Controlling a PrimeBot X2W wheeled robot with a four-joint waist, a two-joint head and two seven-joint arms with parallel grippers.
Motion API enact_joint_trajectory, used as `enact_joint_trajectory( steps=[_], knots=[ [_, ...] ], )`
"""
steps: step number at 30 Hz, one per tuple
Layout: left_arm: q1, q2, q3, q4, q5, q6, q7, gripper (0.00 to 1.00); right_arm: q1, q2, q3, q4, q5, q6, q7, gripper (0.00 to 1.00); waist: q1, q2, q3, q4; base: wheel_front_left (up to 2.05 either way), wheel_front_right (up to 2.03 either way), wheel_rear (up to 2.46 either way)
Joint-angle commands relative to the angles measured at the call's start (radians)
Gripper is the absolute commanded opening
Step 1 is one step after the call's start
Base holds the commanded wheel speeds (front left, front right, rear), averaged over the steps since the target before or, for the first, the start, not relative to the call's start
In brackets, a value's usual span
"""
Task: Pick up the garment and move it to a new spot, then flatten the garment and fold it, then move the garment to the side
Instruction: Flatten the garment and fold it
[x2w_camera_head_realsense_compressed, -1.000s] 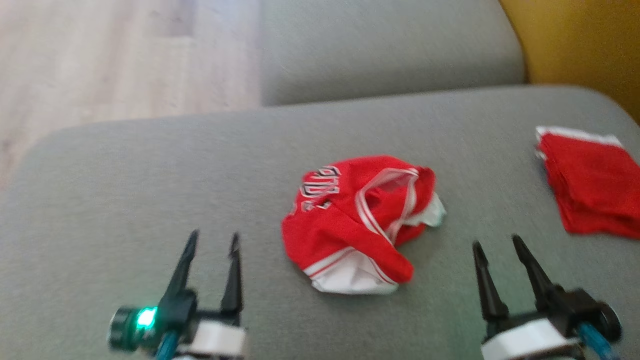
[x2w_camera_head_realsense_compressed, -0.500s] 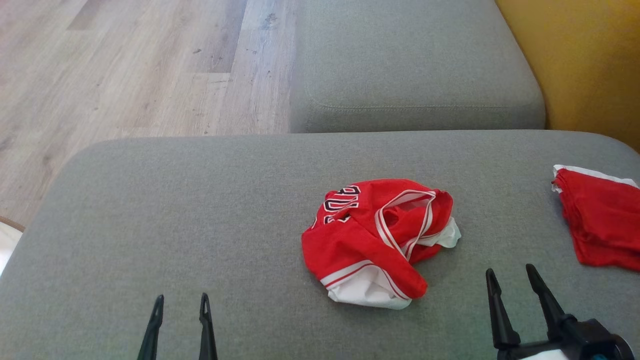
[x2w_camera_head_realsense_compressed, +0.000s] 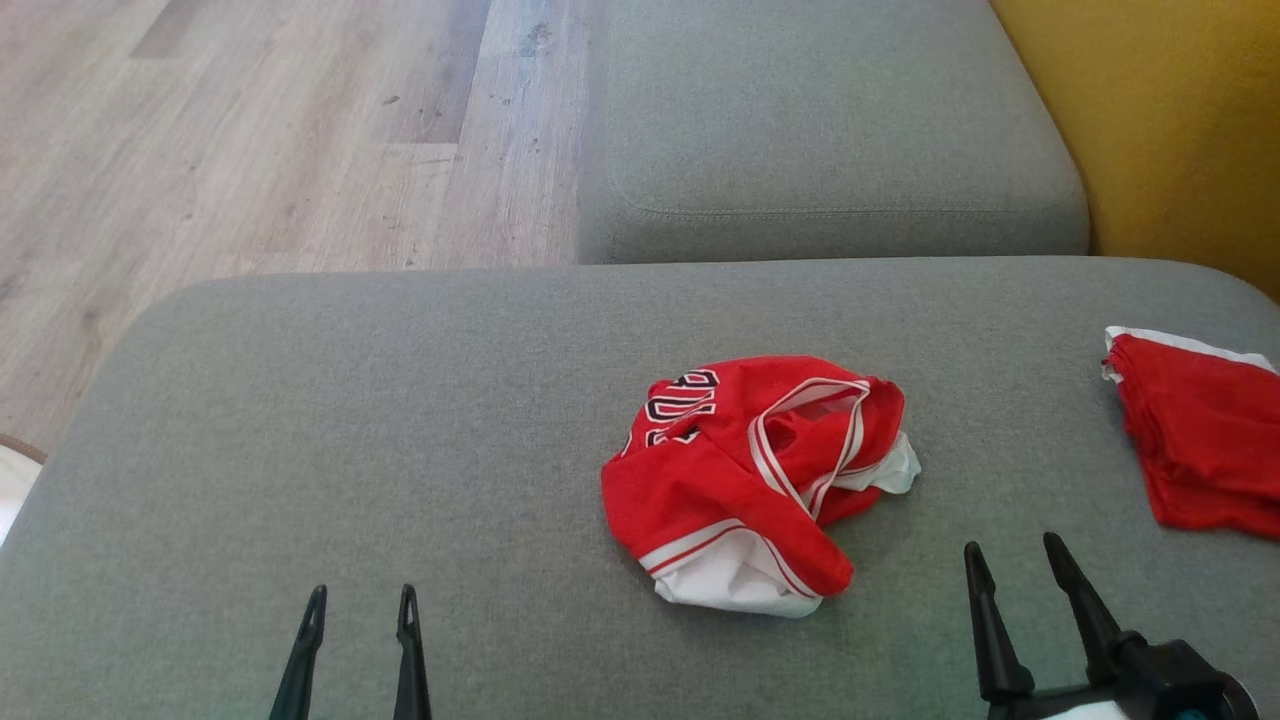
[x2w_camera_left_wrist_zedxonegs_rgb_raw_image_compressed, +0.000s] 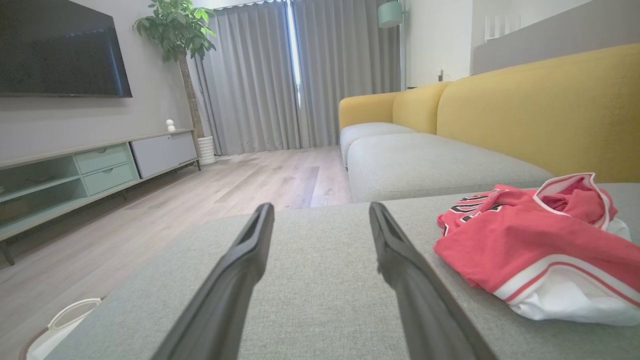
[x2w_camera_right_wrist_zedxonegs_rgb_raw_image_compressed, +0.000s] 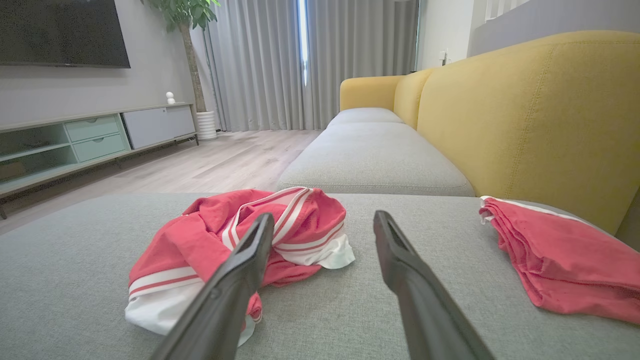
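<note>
A crumpled red and white garment (x2w_camera_head_realsense_compressed: 745, 480) with black lettering lies on the grey ottoman cushion (x2w_camera_head_realsense_compressed: 400, 420), a little right of centre. In the left wrist view the garment (x2w_camera_left_wrist_zedxonegs_rgb_raw_image_compressed: 530, 245) sits to the right of my fingers; in the right wrist view the garment (x2w_camera_right_wrist_zedxonegs_rgb_raw_image_compressed: 240, 245) sits ahead and to the left. My left gripper (x2w_camera_head_realsense_compressed: 362, 600) is open at the lower left, well clear of the cloth. The right gripper (x2w_camera_head_realsense_compressed: 1010, 558) is open at the lower right, a short way right of the garment's near edge. Nothing is between either pair of fingers.
A folded red cloth (x2w_camera_head_realsense_compressed: 1200, 430) lies at the cushion's right edge. A second grey seat cushion (x2w_camera_head_realsense_compressed: 830, 120) and the yellow sofa back (x2w_camera_head_realsense_compressed: 1170, 120) are beyond. Wooden floor (x2w_camera_head_realsense_compressed: 250, 130) lies far left. A white basket rim (x2w_camera_left_wrist_zedxonegs_rgb_raw_image_compressed: 65, 320) shows beside the ottoman.
The head camera tipped and settled, so the whole picture shifted down and sharpened. Both grippers now sit lower in view, still open. The garment has not moved on the cushion.
</note>
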Motion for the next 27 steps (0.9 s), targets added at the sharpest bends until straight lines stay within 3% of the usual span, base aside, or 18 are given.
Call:
enact_joint_trajectory(
  steps=[1, 18, 27],
  knots=[
    [-0.053, -0.012, 0.037, -0.026, 0.010, -0.004, -0.009, 1.00, -0.036, -0.007, 0.027, -0.029, 0.006, 0.004, -0.011, 1.00, 0.0000, 0.0000, 0.000, 0.000, 0.00, 0.00, 0.00],
    [-0.046, -0.029, 0.043, -0.021, 0.031, -0.031, -0.010, 1.00, -0.038, -0.007, 0.043, -0.028, 0.002, 0.004, -0.011, 1.00, 0.0000, 0.0000, 0.003, -0.020, 0.00, 0.00, 0.00],
    [-0.139, -0.044, -0.029, 0.071, 0.029, -0.115, -0.010, 1.00, -0.074, -0.007, 0.059, -0.058, 0.026, 0.004, -0.011, 1.00, 0.0000, 0.0000, 0.072, -0.083, 0.00, 0.00, 0.00]
  ],
)
